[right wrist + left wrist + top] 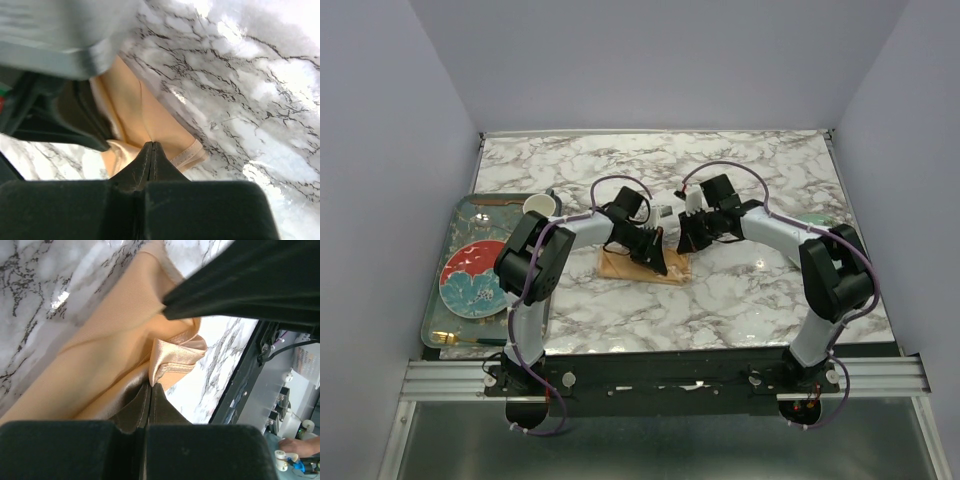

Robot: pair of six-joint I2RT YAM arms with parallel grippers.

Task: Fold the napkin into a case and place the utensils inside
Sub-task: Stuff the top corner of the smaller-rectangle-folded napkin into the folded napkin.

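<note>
Napkin (100,355) | left fingers (167,412) pinched shut on fold | right fingers (137,170) shut on edge

**Grippers meeting over napkin, mid-bench**

Low and close together at a folded peach napkin (616,266) on the marble bench (760,290): left gripper (658,262), right gripper (686,240). Off to the left, a grey tray (435,312) carrying a red-and-blue plate (472,278), white cup (540,206) and gold utensils (455,339) at its near edge.
</note>
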